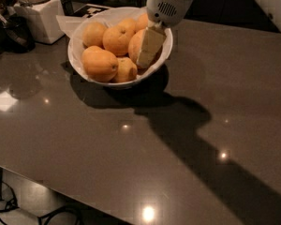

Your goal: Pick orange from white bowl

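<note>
The white bowl (84,71) stands at the back of the dark grey table and holds several oranges. My gripper (147,55) comes down from the top of the view into the bowl's right side. Its cream-coloured tip lies against the right face of the orange (136,43), a large pale yellow-orange one by the right rim. Whatever is behind that orange is hidden. Other oranges lie left of it, the nearest ones at the middle (116,39) and the front left (99,63).
A white squarish canister with a ribbed lid (40,15) stands left of the bowl, with a dark object (14,32) beside it. White paper (65,23) lies behind the bowl. The table's front edge (61,184) runs diagonally, with cables on the floor below.
</note>
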Controlling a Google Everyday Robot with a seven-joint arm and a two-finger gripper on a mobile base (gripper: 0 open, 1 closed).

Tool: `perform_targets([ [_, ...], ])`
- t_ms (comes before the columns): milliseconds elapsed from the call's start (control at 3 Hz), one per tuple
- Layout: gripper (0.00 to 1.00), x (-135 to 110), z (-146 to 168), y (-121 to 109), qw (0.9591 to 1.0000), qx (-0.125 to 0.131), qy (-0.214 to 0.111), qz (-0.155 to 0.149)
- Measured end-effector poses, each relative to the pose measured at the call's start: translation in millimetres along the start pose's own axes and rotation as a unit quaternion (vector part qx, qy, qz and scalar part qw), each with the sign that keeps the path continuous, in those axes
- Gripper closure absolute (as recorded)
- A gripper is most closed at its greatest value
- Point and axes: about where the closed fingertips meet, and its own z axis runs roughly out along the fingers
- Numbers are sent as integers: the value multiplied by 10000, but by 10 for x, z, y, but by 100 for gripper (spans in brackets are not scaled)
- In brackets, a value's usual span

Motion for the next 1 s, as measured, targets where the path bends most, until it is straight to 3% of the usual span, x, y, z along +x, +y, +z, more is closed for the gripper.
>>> perform_targets([
  [333, 100, -19, -49, 48, 9999, 49, -76, -80],
  [667, 100, 24, -292, 320, 9993, 121, -343, -33],
  [1000, 100, 175, -596, 881, 9975, 69, -652, 248],
])
